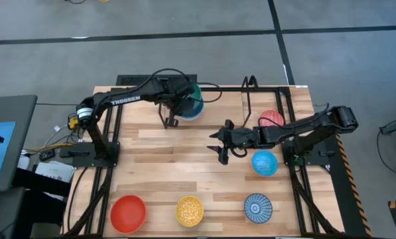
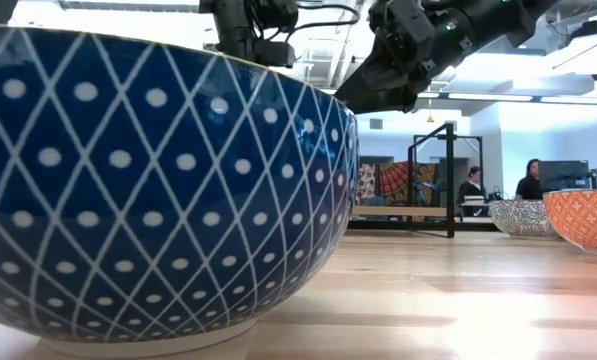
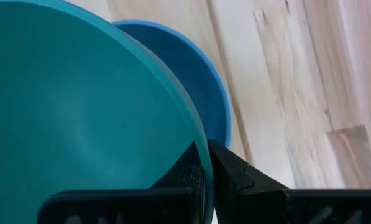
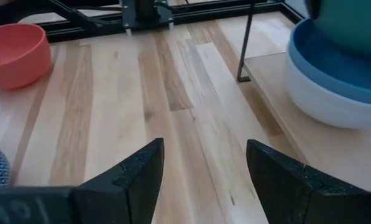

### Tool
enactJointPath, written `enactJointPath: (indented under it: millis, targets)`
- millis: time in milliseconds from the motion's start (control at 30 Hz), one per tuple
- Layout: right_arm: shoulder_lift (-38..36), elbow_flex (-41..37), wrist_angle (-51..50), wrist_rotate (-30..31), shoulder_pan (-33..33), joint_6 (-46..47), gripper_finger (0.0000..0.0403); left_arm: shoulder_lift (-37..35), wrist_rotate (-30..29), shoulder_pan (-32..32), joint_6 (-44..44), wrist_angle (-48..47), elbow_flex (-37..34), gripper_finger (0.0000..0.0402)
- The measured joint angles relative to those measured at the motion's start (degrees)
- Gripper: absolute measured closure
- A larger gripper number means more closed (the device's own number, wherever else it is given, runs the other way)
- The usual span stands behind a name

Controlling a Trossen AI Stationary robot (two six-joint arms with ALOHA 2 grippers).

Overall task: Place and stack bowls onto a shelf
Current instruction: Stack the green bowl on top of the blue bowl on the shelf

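- Butcher-block table (image 1: 184, 172): left gripper (image 1: 184, 101), at eleven o'clock, clamps green bowl (image 3: 79, 124) above blue bowl (image 3: 191, 81).
- Lower centred, level, then release.
- Right gripper (image 1: 221, 142) waits, fingers apart.

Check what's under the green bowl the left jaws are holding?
The green bowl, pinched at its rim by the left gripper, sits over a plain blue bowl. That nests in a white bowl; the blue one's inside is partly covered.
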Motion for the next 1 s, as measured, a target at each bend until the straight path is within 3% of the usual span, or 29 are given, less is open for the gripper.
enactJointPath:
  millis: [400,667,1000]
  targets:
    - [0.0,0.0,0.0,0.0,-0.7,-0.5,0.0148,0.4,0.9,0.2,0.5,3.1,-0.9,0.0401]
    - [0.0,0.0,-0.2,0.0,-0.7,-0.9,0.0148,1.9,0.2,0.0,-7.2,4.3,-0.9,0.0395]
    - [0.0,0.0,-1.3,0.0,-1.5,-1.0,0.0148,1.8,0.1,0.1,-13.0,3.0,-0.6,0.0289]
